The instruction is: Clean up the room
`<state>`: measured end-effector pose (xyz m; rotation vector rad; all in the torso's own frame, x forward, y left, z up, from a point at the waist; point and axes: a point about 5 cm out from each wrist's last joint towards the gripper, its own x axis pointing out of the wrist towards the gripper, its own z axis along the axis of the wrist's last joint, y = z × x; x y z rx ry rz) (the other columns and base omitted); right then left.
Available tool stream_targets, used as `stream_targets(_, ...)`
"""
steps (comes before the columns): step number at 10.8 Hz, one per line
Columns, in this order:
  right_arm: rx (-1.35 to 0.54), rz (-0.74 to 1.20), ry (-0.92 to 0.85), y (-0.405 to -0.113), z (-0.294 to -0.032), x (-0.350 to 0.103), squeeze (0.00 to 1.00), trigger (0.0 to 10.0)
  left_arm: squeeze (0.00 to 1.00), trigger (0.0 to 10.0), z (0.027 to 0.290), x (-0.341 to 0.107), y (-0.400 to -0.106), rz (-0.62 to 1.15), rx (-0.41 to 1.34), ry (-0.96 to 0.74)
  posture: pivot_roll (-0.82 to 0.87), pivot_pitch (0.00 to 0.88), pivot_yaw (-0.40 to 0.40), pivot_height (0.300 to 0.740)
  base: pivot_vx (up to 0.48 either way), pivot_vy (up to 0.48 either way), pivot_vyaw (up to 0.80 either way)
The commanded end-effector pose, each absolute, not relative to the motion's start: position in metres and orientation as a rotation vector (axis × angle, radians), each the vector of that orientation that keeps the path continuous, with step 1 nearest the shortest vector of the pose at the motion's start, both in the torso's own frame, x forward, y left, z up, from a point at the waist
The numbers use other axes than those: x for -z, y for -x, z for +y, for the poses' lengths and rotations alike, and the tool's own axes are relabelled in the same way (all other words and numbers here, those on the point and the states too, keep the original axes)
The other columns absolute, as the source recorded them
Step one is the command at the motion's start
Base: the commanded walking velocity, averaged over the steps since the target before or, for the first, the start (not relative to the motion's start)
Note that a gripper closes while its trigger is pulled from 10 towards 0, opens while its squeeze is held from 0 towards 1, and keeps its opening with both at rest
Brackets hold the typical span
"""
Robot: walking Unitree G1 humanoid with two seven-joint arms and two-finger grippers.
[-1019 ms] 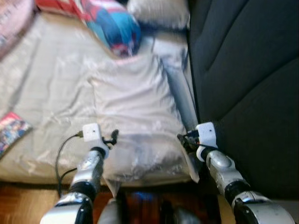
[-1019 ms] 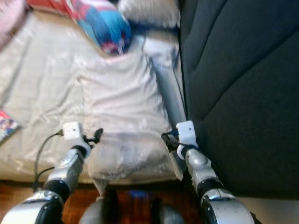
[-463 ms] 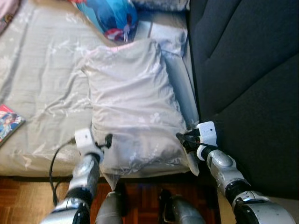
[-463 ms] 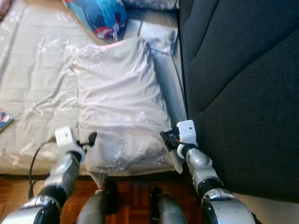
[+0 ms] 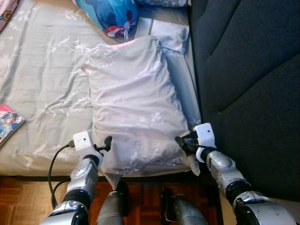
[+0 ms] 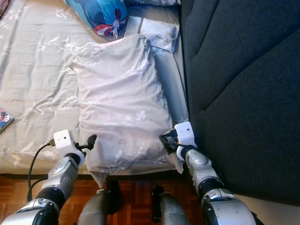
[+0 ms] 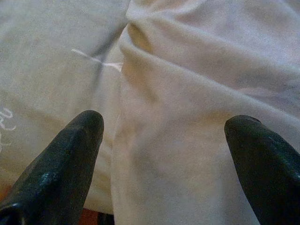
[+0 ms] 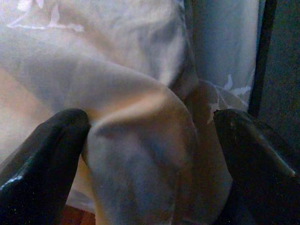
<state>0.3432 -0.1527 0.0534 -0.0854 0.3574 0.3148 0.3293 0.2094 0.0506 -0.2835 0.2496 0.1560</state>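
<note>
A pale grey pillow [image 5: 133, 103] with a faint flower print lies on the bed sheet [image 5: 42, 79], its near end at the bed's front edge. My left gripper [image 5: 106, 143] sits at the pillow's near left corner. It is open, and the pillow's edge [image 7: 187, 93] lies between its fingertips [image 7: 84, 129]. My right gripper [image 5: 182, 142] is at the near right corner, also open. Bunched pillow fabric [image 8: 140, 122] fills the gap between its fingers [image 8: 61, 136].
A blue and red cushion [image 5: 110, 16] and a small pale folded cloth [image 5: 166, 33] lie beyond the pillow. A comic book [image 5: 9, 123] rests at the bed's left. A dark upholstered panel [image 5: 248, 70] rises on the right. Wooden floor [image 5: 23, 201] lies below the bed edge.
The camera has shifted and the picture has sharpened. Both grippers stay at the pillow's near corners; the right one has edged slightly into the fabric.
</note>
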Motion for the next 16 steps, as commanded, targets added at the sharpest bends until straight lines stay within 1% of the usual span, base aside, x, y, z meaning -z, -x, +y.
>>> stream_targets(1, -0.324, 0.448, 0.072, -0.33, -0.15, -0.034, 0.0, 10.0, 0.0, 10.0, 0.215, -0.037, -0.318, 0.302, -0.182, 0.309, 0.1, 0.453, -0.033, 0.74, 0.0, 0.0, 0.0)
stream_targets(4, -0.425, 0.529, 0.055, -0.316, -0.134, -0.017, 0.0, 10.0, 0.0, 10.0, 0.217, -0.034, -0.316, 0.312, -0.195, 0.391, 0.13, 0.448, -0.028, 0.74, 0.0, 0.0, 0.0)
stream_targets(7, -0.431, 0.534, 0.06, -0.314, -0.133, -0.015, 0.0, 10.0, 0.0, 10.0, 0.215, -0.027, -0.311, 0.343, -0.19, 0.451, 0.13, 0.452, -0.045, 0.74, 0.0, 0.0, 0.0)
stream_targets(10, -0.438, 0.53, 0.066, -0.313, -0.137, -0.015, 0.0, 10.0, 0.0, 10.0, 0.223, -0.021, -0.304, 0.361, -0.219, 0.42, 0.11, 0.461, -0.074, 0.74, 0.0, 0.0, 0.0)
stream_targets(12, -0.437, 0.526, 0.068, -0.313, -0.141, -0.015, 0.0, 10.0, 0.0, 10.0, 0.217, -0.014, -0.301, 0.389, -0.197, 0.434, 0.08, 0.472, -0.098, 0.74, 0.0, 0.0, 0.0)
stream_targets(13, -0.44, 0.529, 0.07, -0.311, -0.144, -0.014, 0.0, 10.0, 0.0, 10.0, 0.21, -0.009, -0.298, 0.423, -0.165, 0.428, 0.07, 0.477, -0.109, 0.74, 0.0, 0.0, 0.0)
stream_targets(16, -0.448, 0.528, 0.064, -0.31, -0.144, -0.013, 0.0, 10.0, 0.0, 10.0, 0.203, -0.004, -0.296, 0.453, -0.138, 0.389, 0.05, 0.483, -0.122, 0.74, 0.0, 0.0, 0.0)
